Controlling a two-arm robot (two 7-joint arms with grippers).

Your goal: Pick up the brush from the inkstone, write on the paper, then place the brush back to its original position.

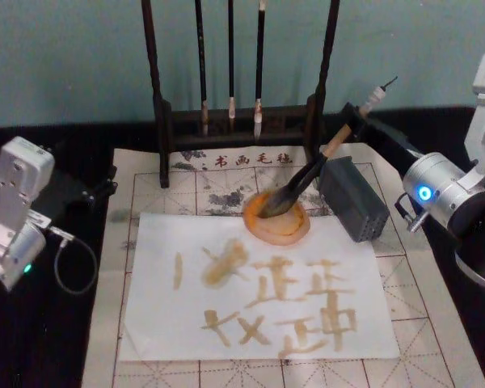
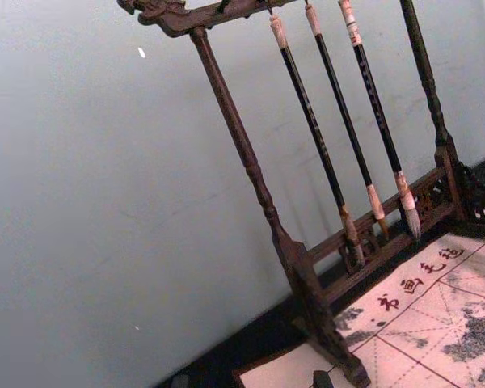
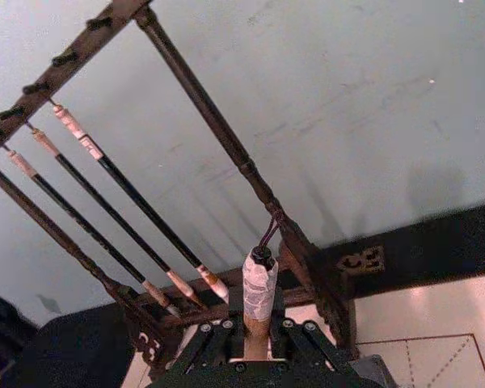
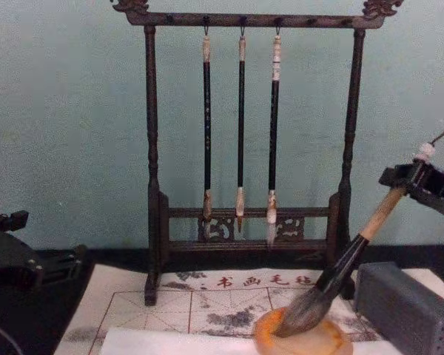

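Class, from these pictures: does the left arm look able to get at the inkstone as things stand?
Probably yes. The left gripper is parked left of the mat, and only flat paper lies between it and the inkstone. The brush, in the right gripper, leans in from the right.

Red printed characters [image 1: 230, 159] along far edge of beige grid mat [image 1: 436, 323], in front of brush rack [image 1: 283, 121]: 书画毛 readable, fourth unclear. Orange-brown brushed characters [image 1: 295, 303] on white paper [image 1: 162, 331]: several resembling 正, remainder illegible.
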